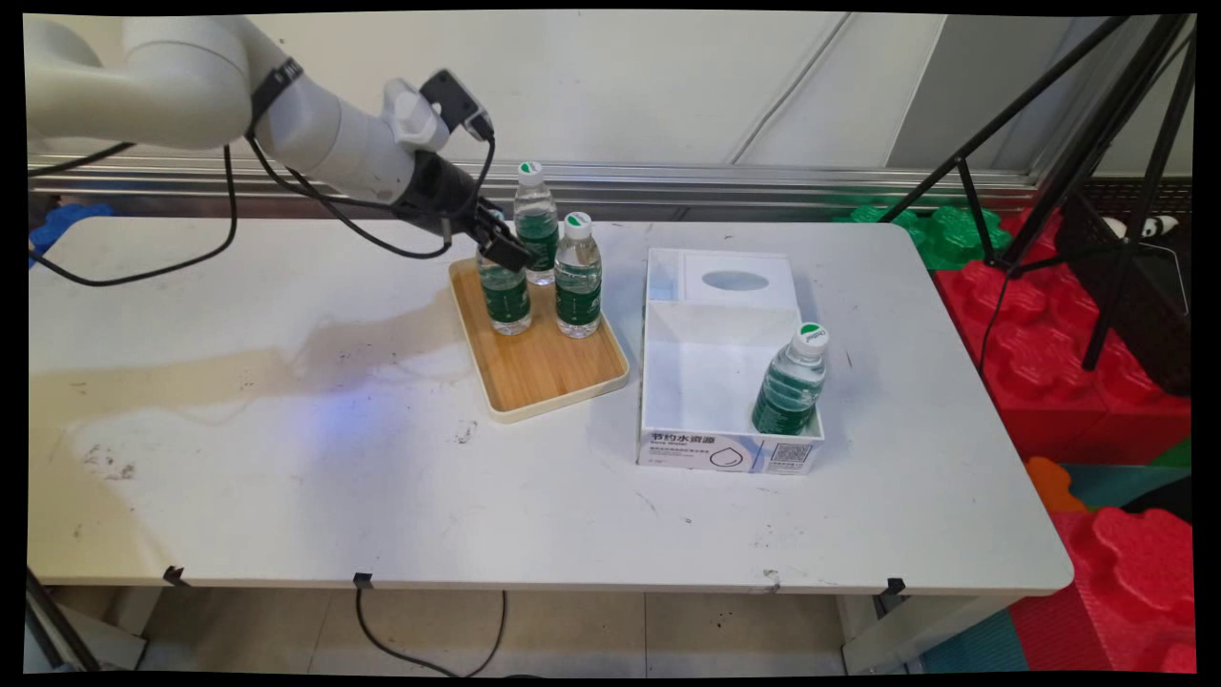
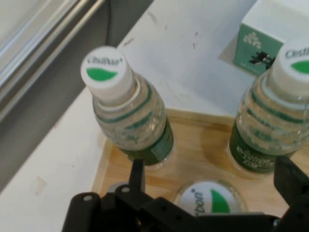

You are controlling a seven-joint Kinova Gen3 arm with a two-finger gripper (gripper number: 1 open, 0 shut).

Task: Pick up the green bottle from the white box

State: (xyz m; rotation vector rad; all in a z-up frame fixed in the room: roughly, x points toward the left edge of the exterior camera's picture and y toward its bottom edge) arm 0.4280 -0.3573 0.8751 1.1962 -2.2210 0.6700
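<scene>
The gripper [image 2: 212, 193] stands open, its fingers [image 2: 136, 175] straddling the cap of the nearest bottle [image 1: 505, 296] on the wooden tray [image 1: 544, 367]. Two more bottles [image 1: 578, 277] stand just beyond it; another bottle [image 1: 791, 382] leans in the white box [image 1: 668, 382], well apart.

White bottle caps [image 2: 105, 70] in the hand view carry a green leaf-shaped mark and small grey lettering that seems to read "Cestbon"; the same word shows in part on the green label [image 2: 256, 157] of one bottle. The front panel of the white box [image 1: 727, 451] bears dark Chinese characters, 节约水资源, a water drop outline, and a QR code [image 1: 791, 453].
</scene>
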